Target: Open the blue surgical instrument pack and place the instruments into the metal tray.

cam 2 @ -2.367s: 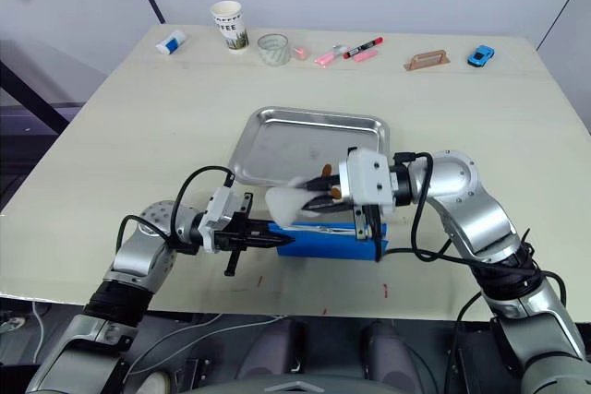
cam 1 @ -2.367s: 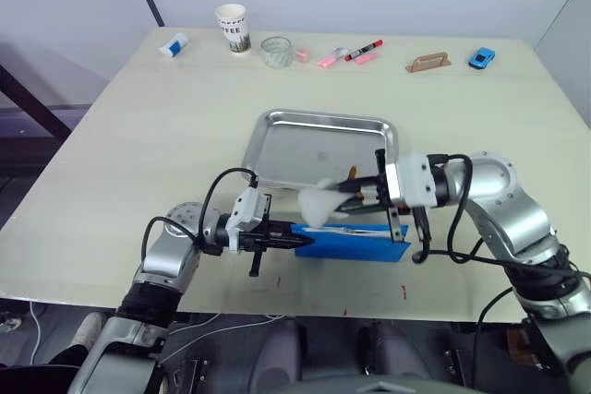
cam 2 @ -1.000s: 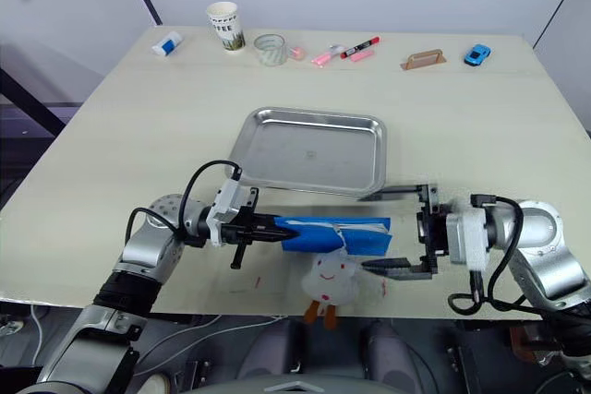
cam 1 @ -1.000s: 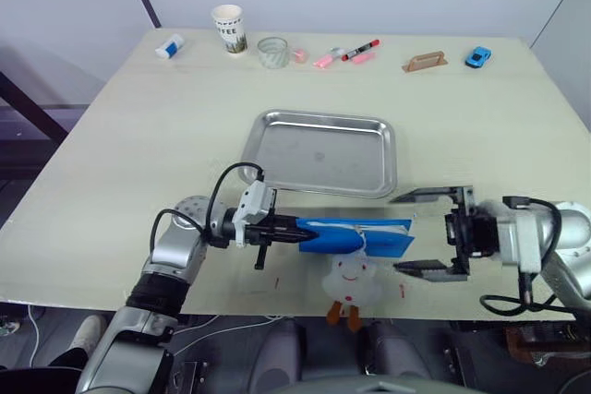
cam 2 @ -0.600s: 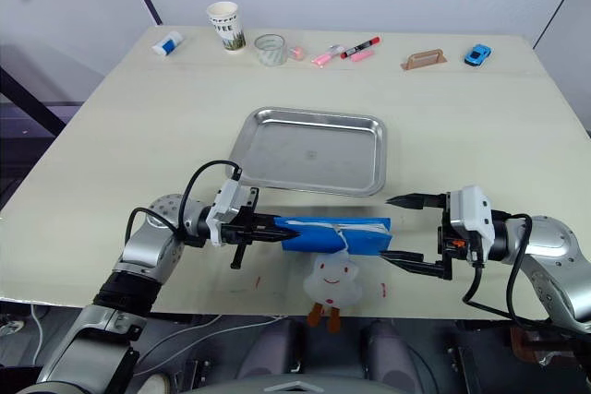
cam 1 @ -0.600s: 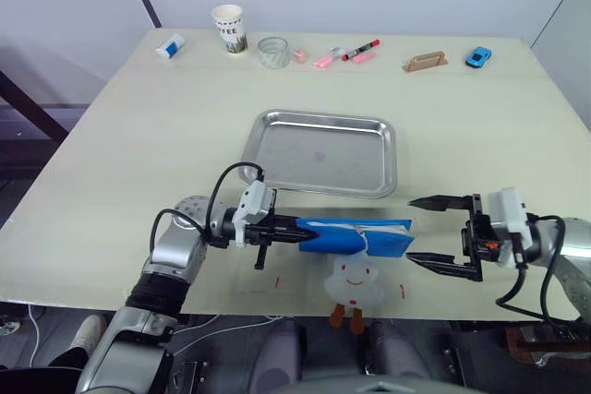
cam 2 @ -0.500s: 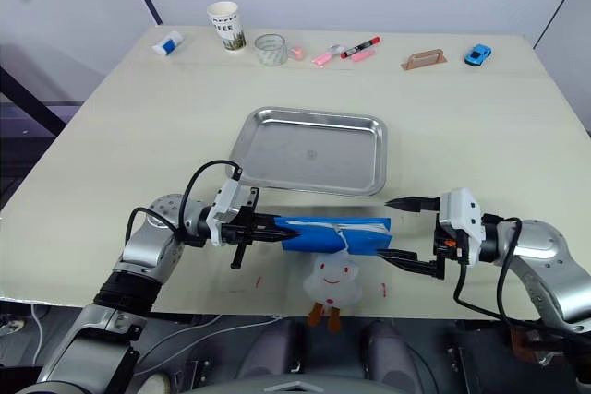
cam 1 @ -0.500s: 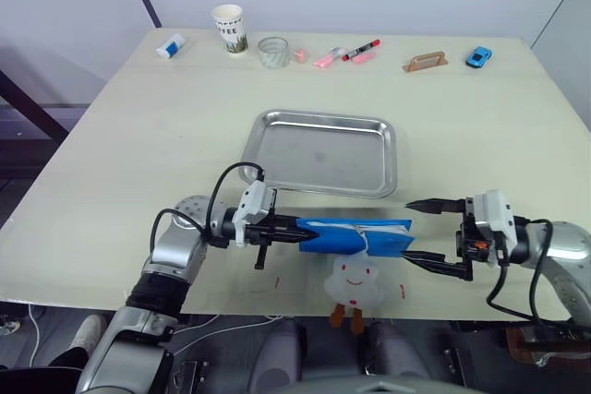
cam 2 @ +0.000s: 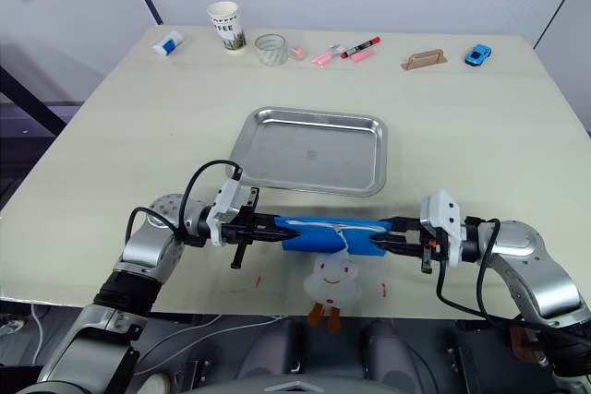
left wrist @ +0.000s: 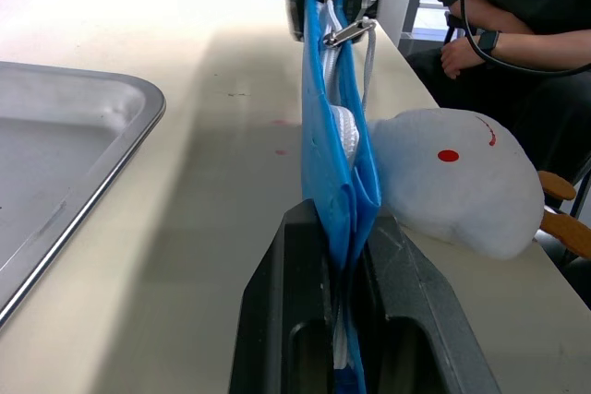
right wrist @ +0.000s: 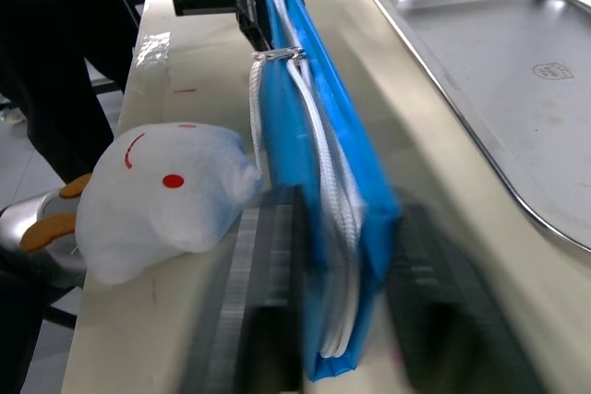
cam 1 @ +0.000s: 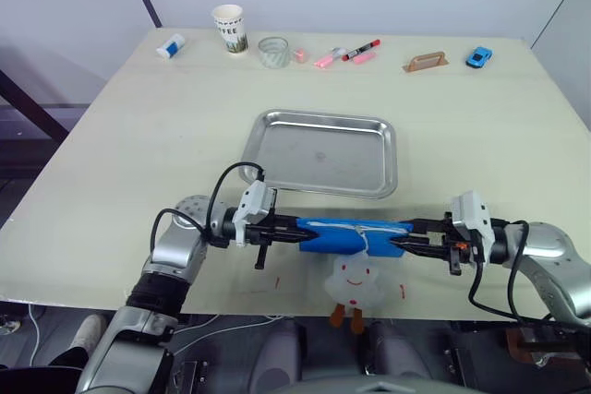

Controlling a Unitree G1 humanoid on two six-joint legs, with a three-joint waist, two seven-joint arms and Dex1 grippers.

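Observation:
The blue surgical instrument pack [cam 1: 346, 235] stands on its long edge on the table, just in front of the metal tray [cam 1: 323, 118], which holds nothing. My left gripper [cam 1: 300, 234] is shut on the pack's left end, and the blue fabric and white cord sit pinched between its fingers [left wrist: 305, 256]. At the pack's right end, my right gripper [cam 1: 404, 237] has closed in, with one finger [right wrist: 268, 265] on each side of the fabric. The instruments are hidden inside the pack. A metal clip and white cord run along its top edge.
A white plush toy [cam 1: 351, 276] lies against the pack's near side, at the table's front edge. Along the far edge stand a paper cup [cam 1: 231, 28], a glass [cam 1: 274, 51], pink and red markers [cam 1: 355, 53], a brown block [cam 1: 426, 63] and a blue toy car [cam 1: 480, 56]. A person [left wrist: 517, 25] sits on the near side of the table.
My right gripper let the plush toy drop in front of the pack, swung out right and opened wide. It then moved left and narrowed onto the pack's right end. The left gripper kept its hold.

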